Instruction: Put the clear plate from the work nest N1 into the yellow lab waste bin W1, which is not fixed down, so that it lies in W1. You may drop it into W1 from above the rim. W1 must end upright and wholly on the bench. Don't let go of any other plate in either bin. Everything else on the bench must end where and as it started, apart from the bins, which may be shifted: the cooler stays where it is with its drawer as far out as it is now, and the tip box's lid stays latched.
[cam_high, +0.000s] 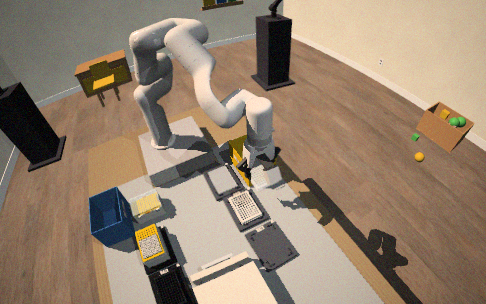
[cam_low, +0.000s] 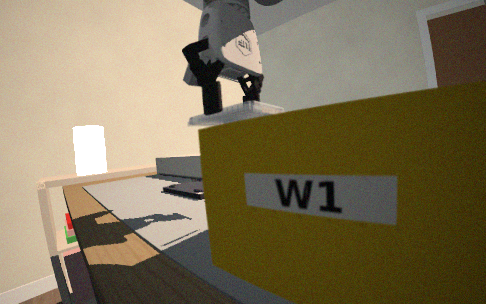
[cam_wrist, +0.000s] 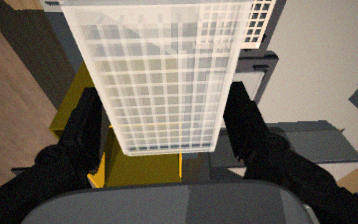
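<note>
I had the gripper (cam_wrist: 165, 117) clamped across the clear plate (cam_wrist: 162, 75), held level above the rim of the yellow bin W1 (cam_low: 350, 200), near the centre of the top view. My worry was overhang: only part of the plate sat over the opening at the lower left of the wrist frame, so a release here could catch the rim, tip the plate out, or nudge the loose bin. The bin's interior was only partly hidden, and its far edge seemed cut off.

Yellow bin W1 (cam_low: 345, 150) open-topped, apparently unobstructed, plate nests (cam_high: 222, 181) just beside
</note>
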